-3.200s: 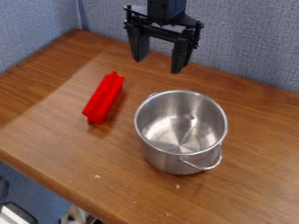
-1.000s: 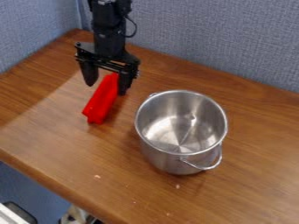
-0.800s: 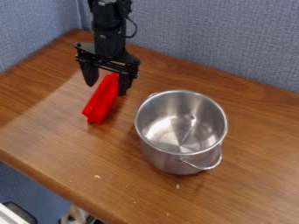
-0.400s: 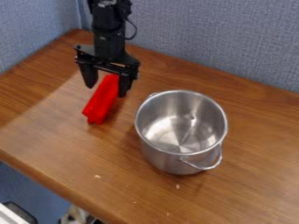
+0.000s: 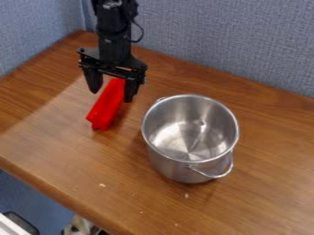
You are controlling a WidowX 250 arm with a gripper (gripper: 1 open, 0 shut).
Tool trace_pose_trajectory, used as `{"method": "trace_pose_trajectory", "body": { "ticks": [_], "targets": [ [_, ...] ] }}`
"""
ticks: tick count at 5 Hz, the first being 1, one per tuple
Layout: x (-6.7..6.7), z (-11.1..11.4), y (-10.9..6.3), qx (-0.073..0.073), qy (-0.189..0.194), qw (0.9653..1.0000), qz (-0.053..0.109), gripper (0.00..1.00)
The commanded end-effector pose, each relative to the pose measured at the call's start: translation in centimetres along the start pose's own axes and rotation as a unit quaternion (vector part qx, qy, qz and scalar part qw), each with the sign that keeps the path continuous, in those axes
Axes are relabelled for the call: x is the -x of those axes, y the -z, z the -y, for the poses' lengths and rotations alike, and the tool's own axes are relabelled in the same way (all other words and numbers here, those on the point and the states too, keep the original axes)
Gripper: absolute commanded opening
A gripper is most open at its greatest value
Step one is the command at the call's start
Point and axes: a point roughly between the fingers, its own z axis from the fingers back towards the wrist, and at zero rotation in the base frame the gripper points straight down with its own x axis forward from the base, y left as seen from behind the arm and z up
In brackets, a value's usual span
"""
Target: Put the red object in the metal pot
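Gripper (image 5: 113, 85) pointing down, jaws spread astride red object (image 5: 108, 103).

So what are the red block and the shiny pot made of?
The red block looks like plastic: one even bright red with a dull sheen and a ridged edge. The pot looks like steel: silvery, mirror-shiny, with reflections inside and a thin wire handle. The table under them looks like brown wood with grain streaks, though it could be a wood-look coating.
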Motion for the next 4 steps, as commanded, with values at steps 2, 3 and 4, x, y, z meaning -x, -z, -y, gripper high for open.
{"method": "trace_pose_trajectory", "body": {
  "ticks": [2, 3, 4],
  "targets": [
    [-0.17, -0.43, -1.04, -0.006, -0.009, 0.9998, 0.019, 1.0],
    [-0.16, -0.38, -1.18, -0.007, -0.011, 0.9997, 0.022, 1.0],
    [-0.15, -0.33, -1.34, -0.007, -0.012, 0.9996, 0.024, 1.0]
  ]
}}
